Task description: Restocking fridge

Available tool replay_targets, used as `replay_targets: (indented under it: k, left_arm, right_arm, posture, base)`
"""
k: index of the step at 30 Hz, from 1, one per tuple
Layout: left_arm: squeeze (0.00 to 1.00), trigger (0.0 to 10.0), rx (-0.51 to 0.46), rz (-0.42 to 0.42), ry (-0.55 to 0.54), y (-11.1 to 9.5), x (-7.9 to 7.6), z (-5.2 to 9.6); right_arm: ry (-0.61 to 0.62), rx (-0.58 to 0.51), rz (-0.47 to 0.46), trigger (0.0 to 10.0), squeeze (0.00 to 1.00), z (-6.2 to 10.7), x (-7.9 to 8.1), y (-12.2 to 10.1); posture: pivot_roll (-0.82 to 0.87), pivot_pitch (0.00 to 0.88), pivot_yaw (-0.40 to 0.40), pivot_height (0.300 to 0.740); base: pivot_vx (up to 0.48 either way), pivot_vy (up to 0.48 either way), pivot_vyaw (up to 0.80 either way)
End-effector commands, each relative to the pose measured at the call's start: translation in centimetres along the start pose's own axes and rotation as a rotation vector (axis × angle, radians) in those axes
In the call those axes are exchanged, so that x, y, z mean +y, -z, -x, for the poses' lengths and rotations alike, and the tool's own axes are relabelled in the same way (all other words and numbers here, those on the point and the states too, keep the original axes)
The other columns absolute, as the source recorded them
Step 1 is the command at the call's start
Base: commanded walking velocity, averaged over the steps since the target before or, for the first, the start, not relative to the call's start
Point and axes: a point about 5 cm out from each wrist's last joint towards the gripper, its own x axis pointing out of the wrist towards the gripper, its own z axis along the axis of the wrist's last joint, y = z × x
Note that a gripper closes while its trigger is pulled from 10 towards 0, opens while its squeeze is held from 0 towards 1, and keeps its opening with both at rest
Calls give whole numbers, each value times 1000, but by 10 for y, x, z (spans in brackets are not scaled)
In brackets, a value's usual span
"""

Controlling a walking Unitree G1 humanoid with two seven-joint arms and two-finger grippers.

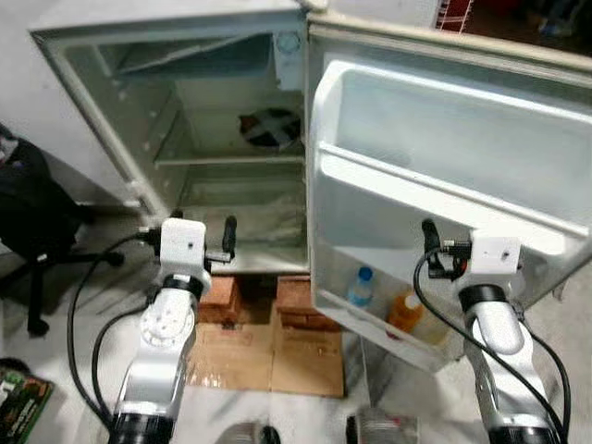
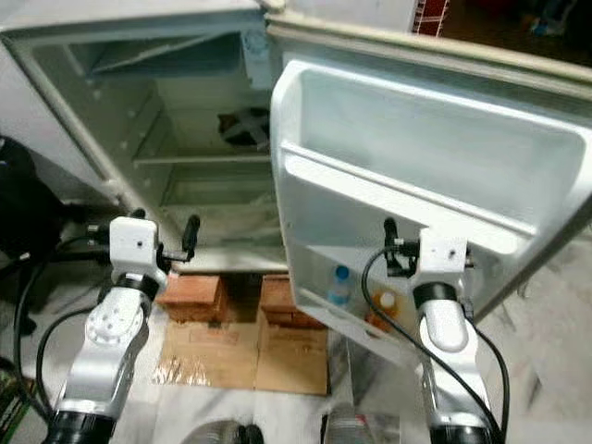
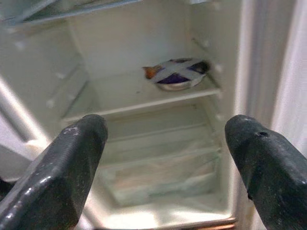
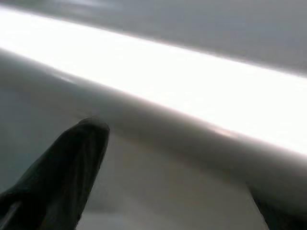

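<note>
White fridge (image 1: 185, 111), upper left of the left eye view, standing open. Its door (image 1: 444, 157) swings wide across the upper right of the frame, inner side facing the camera.

Interior: a shelf (image 1: 231, 159) at mid height carries a covered bowl (image 1: 271, 128) toward its right rear; the left wrist view shows pale strips crossing over the bowl's dark contents. Below the shelf sits a clear drawer (image 3: 158, 167) with something pale inside, not identifiable.

Door, lowest bin (image 1: 370, 328), lower centre-right of the frame: one clear bottle (image 1: 361, 287) with a blue cap, and just to its right one orange bottle (image 1: 405, 313).

Under the fridge: two red bricks (image 1: 264, 301) side by side, with flattened cardboard (image 1: 268, 356) on the floor in front.

Left edge of the frame: a black office chair (image 1: 28, 231); a green item at the lower left corner, too blurred to name.

Left gripper (image 1: 220, 242): raised before the fridge opening, lower left of centre, fingers (image 3: 62, 163) spread apart, nothing between them.

Right gripper (image 1: 433, 248): raised close against the door's inner face, right of centre, above the orange bottle; fingers parted, holding nothing.
</note>
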Motion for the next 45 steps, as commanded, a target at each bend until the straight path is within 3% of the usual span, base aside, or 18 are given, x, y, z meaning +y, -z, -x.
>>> replay_targets:
  k: [1,12,13,14,15,39,45]
  left_arm:
    - [0,10000,-1,-17,3,-1,2,1]
    - [0,10000,1,-16,3,-1,2,2]
    - [0,10000,12,0,11,3,-3,3]
    - [0,10000,12,0,11,3,-3,3]
    - [0,10000,17,9,12,4,-4,4]
    - [0,10000,24,11,14,4,-4,2]
    - [0,10000,26,12,13,5,-5,2]
  right_arm:
    - [19,3,0,10000,0,-1,-4,-1]
    - [29,2,6,10000,0,-2,-5,-2]
    - [-240,121,-30,10000,0,38,12,28]
    - [-240,121,-30,10000,0,38,12,28]
    - [-360,174,-59,10000,0,58,21,39]
    - [-384,156,-61,10000,0,59,25,37]
    - [-320,115,-21,10000,0,55,19,32]
  posture:
    - [-69,89,82,740]
    - [-69,89,81,740]
    - [-77,74,73,740]
    - [-77,74,73,740]
    - [-76,73,72,740]
    - [-78,70,78,740]
    - [-77,74,77,740]
  base:
    - [304,0,0]
    - [304,0,0]
    - [0,0,0]
    - [0,0,0]
    - [0,0,0]
    - [-283,0,0]
    - [-374,0,0]
